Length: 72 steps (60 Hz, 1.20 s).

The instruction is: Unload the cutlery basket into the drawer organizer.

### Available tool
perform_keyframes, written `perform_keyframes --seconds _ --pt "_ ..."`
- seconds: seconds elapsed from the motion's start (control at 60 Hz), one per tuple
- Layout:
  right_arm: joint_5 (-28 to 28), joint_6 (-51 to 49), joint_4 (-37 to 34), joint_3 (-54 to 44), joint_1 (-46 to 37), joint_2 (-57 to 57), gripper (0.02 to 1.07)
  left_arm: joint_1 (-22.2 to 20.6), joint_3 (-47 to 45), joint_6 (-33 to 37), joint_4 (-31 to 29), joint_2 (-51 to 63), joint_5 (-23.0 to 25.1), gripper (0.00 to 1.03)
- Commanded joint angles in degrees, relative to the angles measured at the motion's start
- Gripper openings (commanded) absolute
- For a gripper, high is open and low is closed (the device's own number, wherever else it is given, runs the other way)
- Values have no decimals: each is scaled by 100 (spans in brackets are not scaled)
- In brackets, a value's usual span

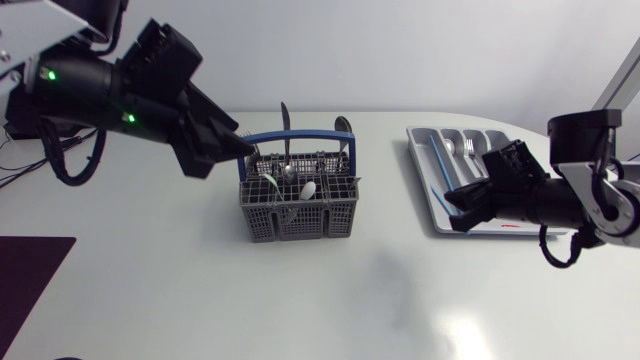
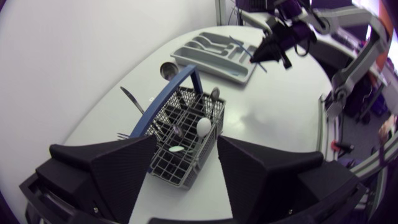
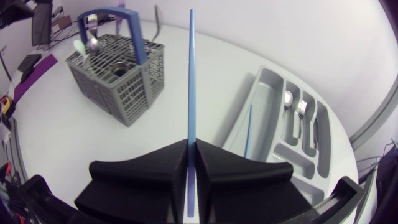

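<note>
The grey cutlery basket (image 1: 298, 208) with a blue handle (image 1: 296, 135) stands mid-table and holds several pieces: a knife (image 1: 284, 122), spoons and a white spoon (image 1: 309, 188). My left gripper (image 1: 238, 150) hovers at the basket's left side, open, with nothing between its fingers (image 2: 134, 155); the basket (image 2: 186, 134) lies ahead of it. The grey drawer organizer (image 1: 425, 185) sits at the right. My right gripper (image 1: 458, 208) is over its near left edge, shut on a thin blue stick (image 3: 191, 74) that juts straight ahead from the fingers (image 3: 158, 165).
Another blue stick (image 3: 249, 130) lies in the organizer's long side compartment (image 3: 258, 99). Forks (image 1: 470, 152) and a spoon (image 1: 452, 147) lie in other compartments. A dark mat (image 1: 25, 280) lies at the table's left front edge.
</note>
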Motion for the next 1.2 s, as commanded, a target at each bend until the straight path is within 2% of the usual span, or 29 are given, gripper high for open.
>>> perform_keyframes --seconds 0.0,0.05,0.117,0.25,0.433,0.583,0.633,0.8,0.867,0.9,1.05,1.183 --pt "18 221 127 482 -244 686 8 -203 -439 829 282 -241 -390 83" --pt "115 361 127 737 -279 1055 8 -353 -676 1207 511 -329 -671 83" --pt "299 546 127 1063 -297 1521 8 -432 -869 1585 757 -364 -821 83" --pt "712 968 92 1704 -288 2418 8 -546 -1159 2359 1065 -373 -891 83" --pt "1029 1425 22 2390 -288 3490 8 -616 -1168 3457 1029 -118 -961 82" --pt "1090 1592 -163 2847 -393 4079 10 -625 -1063 4204 942 110 -961 69" --pt "1090 1592 -207 2943 -411 4202 19 -634 -1063 4512 959 216 -988 68" --pt "1099 1574 -251 2838 -420 4026 78 -572 -1168 5197 1240 488 -1163 68" --pt "1134 1557 -259 2706 -376 3833 92 -546 -1168 5444 1355 611 -1225 68" --pt "1134 1530 -277 2618 -341 3701 95 -528 -1168 5549 1399 682 -1260 68" --pt "1143 1495 -277 2249 -121 3165 95 -432 -1107 5980 1583 1051 -1392 68" --pt "1143 1460 -277 1924 90 2681 95 -353 -878 6287 1662 1332 -1410 60"
